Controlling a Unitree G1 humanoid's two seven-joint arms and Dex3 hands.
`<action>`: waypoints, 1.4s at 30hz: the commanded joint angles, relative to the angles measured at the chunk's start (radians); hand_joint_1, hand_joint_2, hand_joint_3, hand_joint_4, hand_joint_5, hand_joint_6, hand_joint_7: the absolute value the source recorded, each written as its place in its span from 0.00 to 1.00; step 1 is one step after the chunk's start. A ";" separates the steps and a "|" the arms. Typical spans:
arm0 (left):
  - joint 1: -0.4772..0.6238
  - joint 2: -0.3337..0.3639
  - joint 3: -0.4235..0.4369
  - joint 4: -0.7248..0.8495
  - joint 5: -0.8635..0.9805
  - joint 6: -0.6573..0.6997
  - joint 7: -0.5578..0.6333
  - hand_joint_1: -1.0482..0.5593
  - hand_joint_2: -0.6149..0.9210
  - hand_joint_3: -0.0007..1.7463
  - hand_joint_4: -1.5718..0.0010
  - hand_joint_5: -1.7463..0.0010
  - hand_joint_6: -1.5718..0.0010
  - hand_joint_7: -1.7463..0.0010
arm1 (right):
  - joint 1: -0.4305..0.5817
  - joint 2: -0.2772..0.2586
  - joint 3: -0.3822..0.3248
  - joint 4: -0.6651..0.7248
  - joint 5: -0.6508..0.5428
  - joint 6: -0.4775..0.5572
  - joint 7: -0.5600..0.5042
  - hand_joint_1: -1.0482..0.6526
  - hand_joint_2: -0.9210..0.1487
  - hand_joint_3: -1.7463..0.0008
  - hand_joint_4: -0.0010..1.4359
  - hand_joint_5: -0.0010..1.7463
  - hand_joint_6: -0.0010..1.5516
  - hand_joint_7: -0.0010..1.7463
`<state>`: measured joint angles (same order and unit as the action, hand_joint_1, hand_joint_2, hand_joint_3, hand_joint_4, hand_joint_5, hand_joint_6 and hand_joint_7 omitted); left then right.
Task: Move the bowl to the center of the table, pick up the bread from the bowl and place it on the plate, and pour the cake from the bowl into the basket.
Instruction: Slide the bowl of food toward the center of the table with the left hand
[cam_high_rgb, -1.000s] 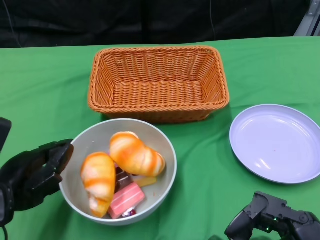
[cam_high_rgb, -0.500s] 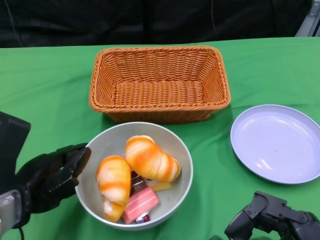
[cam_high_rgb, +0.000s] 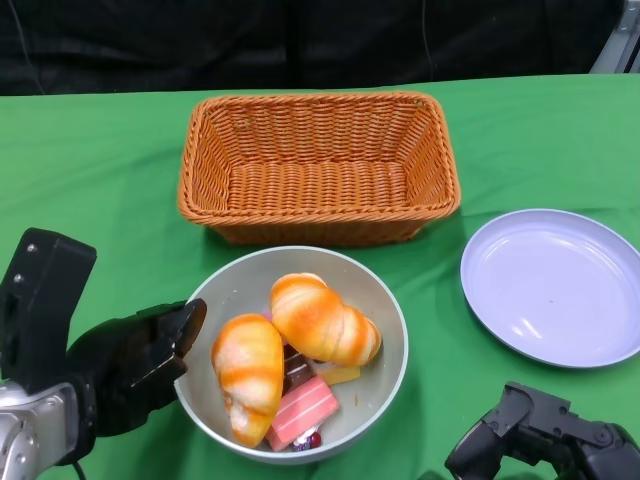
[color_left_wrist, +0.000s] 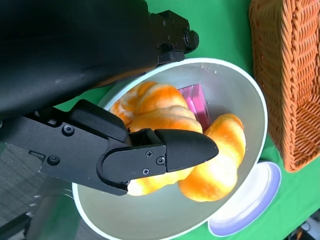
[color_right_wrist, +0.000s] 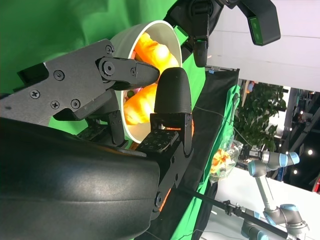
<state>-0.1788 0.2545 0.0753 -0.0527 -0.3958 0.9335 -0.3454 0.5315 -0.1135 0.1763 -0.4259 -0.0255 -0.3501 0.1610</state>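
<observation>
At the near right edge of the green table, the right hand hovered with its fingers nearly closed and nothing between them, well clear of the bowl.

At the near left, the left hand lay against the bowl's left rim. The left wrist view showed one finger reaching over the rim above the bread while the rest of the hand sat outside the wall, so the hand seemed to be straddling the rim without gripping it, though the contact itself was partly hidden.

The bowl, pale grey, stood near the middle of the table's near half, just in front of the basket. Inside it lay two orange-striped bread rolls: one toward the left and near side, the other toward the right and farther back, touching each other. Beneath them sat a pink cake slice at the near side, with a dark brown piece and a yellowish piece between the rolls.

To the right, apart from the bowl, lay the lavender plate, bare.

Farther back, the orange wicker basket stood with nothing in it, its near wall just beyond the bowl's far rim.
</observation>
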 joint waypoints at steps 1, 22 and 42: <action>0.023 -0.014 0.006 -0.029 -0.017 0.016 0.004 0.14 1.00 0.35 1.00 1.00 1.00 1.00 | 0.000 -0.002 0.000 -0.001 -0.005 -0.005 -0.005 0.46 0.16 0.71 0.52 0.85 0.45 0.69; 0.021 -0.098 -0.018 -0.081 -0.024 0.016 0.012 0.14 1.00 0.34 1.00 1.00 1.00 1.00 | 0.003 -0.005 0.001 -0.004 -0.007 -0.006 -0.005 0.48 0.17 0.69 0.52 0.85 0.44 0.70; 0.110 0.029 -0.068 -0.132 0.158 -0.247 0.015 0.15 1.00 0.32 0.92 0.97 0.92 0.97 | 0.007 -0.012 -0.013 -0.002 -0.006 0.001 -0.001 0.47 0.20 0.67 0.51 0.84 0.44 0.69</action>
<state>-0.0832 0.2634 0.0023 -0.1738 -0.2495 0.7137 -0.3338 0.5334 -0.1169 0.1686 -0.4256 -0.0369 -0.3489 0.1595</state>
